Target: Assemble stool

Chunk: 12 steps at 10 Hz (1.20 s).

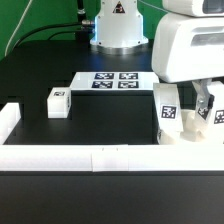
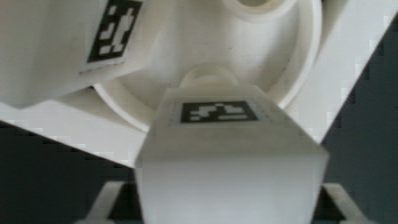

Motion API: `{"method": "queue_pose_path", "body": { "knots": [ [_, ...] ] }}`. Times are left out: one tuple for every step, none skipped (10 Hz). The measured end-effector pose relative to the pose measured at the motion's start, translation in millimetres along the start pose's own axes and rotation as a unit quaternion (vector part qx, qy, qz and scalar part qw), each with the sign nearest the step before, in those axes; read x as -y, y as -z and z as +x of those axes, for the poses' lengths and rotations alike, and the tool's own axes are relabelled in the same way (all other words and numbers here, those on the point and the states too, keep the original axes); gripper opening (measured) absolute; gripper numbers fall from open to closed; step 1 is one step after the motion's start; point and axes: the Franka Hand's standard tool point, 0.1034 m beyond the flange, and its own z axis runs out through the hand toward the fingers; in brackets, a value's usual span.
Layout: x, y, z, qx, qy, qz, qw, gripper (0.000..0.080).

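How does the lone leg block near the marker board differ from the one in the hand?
The lone leg block lies free on the table; the held leg block is clamped in the hand. The lone one is apart; the held one is at the seat. Both white, tagged.

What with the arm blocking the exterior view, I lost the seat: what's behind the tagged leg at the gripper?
Wrist view: the round seat stands behind the leg, a second leg block beside it. The leg hides the seat's middle.
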Motion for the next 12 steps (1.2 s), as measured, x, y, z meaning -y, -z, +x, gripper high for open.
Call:
{"method": "queue_pose_path", "body": {
  "knots": [
    [-1.8,-0.8,3.4,-0.005,-0.073,0.008,0.997,0.0339],
    [-0.9,-1.2,4.3,-0.006,-0.129,0.003,0.992,0.034],
    [-1.4,-1.2,4.4,-0.007,-0.162,0.001,0.987,0.034],
    [-3.1,-1.2,4.5,-0.009,-0.206,0.001,0.979,0.034],
    [-4.7,-1.0,4.3,-0.009,-0.235,0.0,0.972,0.034],
    [-5.8,-1.0,4.0,-0.008,-0.265,0.0,0.964,0.034],
    [-7.4,-0.8,3.6,-0.008,-0.301,0.0,0.954,0.034],
    [-10.0,-1.1,3.2,-0.01,-0.35,0.004,0.937,0.034],
    [-14.6,-1.0,2.0,-0.016,-0.414,0.01,0.91,0.034],
    [-16.5,-1.2,0.8,-0.016,-0.478,0.013,0.878,0.034],
    [-16.5,-1.4,-0.6,-0.015,-0.537,0.012,0.843,0.034],
    [-16.5,-1.4,-2.8,-0.017,-0.598,0.014,0.802,0.0342]
  ]
}}
